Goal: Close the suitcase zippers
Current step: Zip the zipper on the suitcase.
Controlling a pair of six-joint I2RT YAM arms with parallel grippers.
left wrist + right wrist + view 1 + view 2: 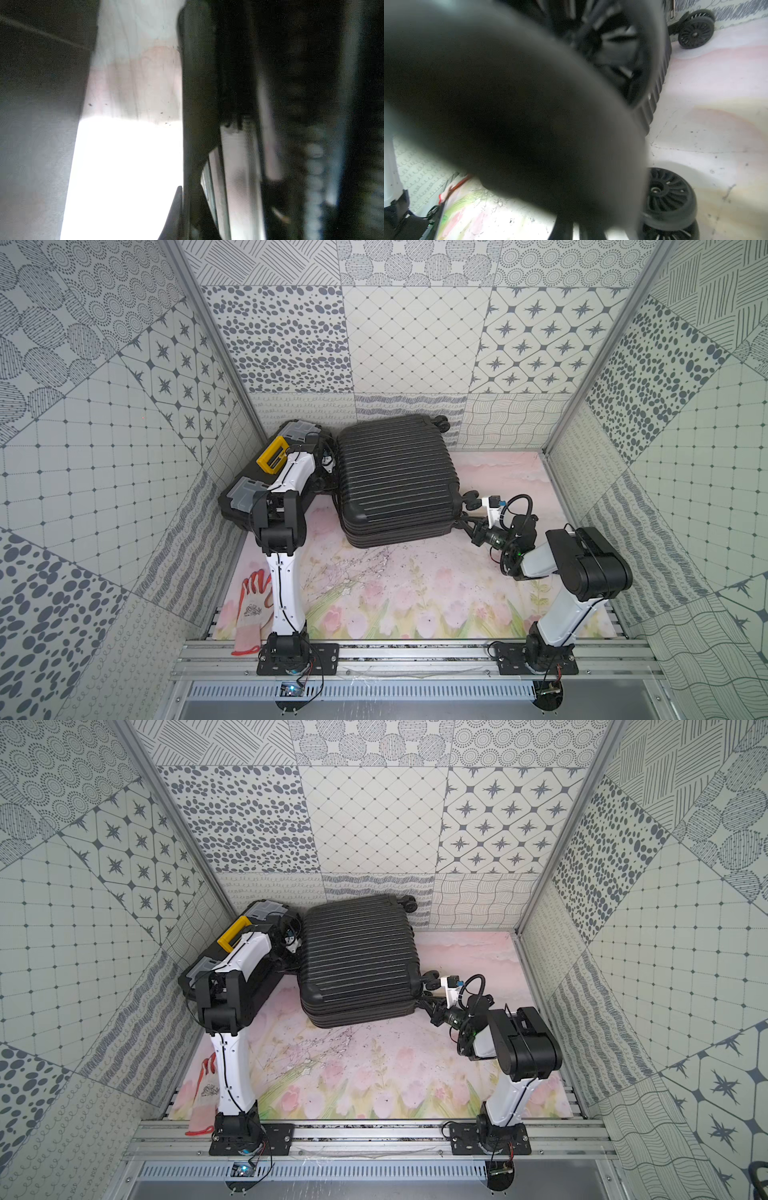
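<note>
The black ribbed suitcase lies flat and closed at the back of the mat. Its layered seam faces the front, and no pull tab shows in the top views. My left gripper reaches down into the narrow gap between the suitcase and the toolbox. In the left wrist view its fingers stand shut against a dark strip, beside a blurred toothed zipper track. My right gripper is shut at the suitcase's near right corner, below a wheel. A dark blur fills most of the right wrist view.
A black toolbox with a yellow handle leans at the back left, touching the suitcase. A red and white glove lies by the left arm's base. Suitcase wheels rest on the floral mat. Patterned walls close in on three sides.
</note>
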